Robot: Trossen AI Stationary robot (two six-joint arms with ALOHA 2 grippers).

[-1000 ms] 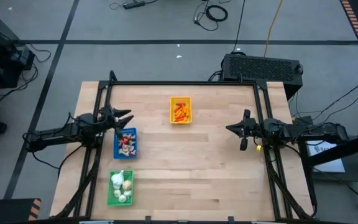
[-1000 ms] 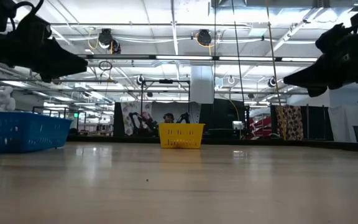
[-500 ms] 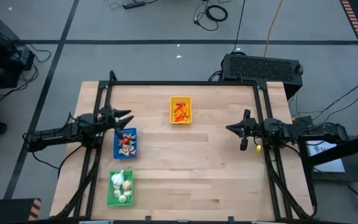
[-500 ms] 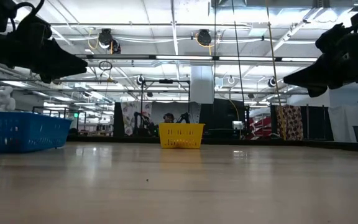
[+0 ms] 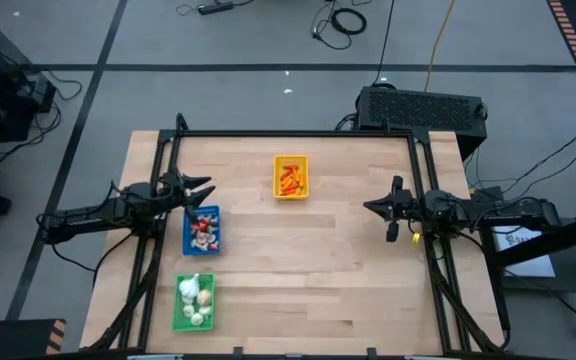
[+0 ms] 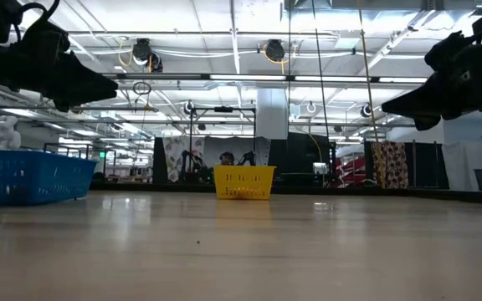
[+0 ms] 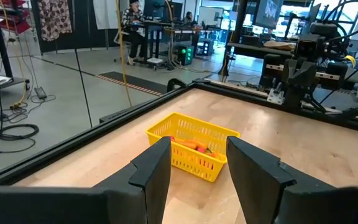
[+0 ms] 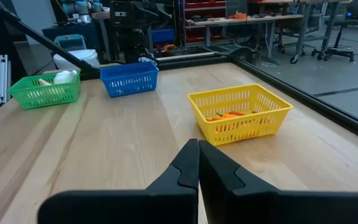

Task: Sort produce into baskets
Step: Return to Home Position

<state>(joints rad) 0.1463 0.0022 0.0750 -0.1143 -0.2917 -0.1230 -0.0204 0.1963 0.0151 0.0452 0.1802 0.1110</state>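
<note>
Three baskets stand on the wooden table. The yellow basket (image 5: 290, 177) at the far middle holds orange-red pieces (image 8: 229, 116). The blue basket (image 5: 202, 229) at the left holds red-and-white pieces. The green basket (image 5: 194, 301) at the near left holds whitish bulbs (image 8: 64, 76). My left gripper (image 5: 204, 188) hangs open above the table's left side, just beyond the blue basket, with nothing between its fingers (image 7: 154, 171). My right gripper (image 5: 372, 207) is shut and empty above the right side of the table.
A black metal frame (image 5: 298, 134) runs along the table's far, left and right edges. The wide middle and near right of the tabletop (image 5: 338, 270) is bare wood. A black case (image 5: 423, 106) sits on the floor beyond the far right corner.
</note>
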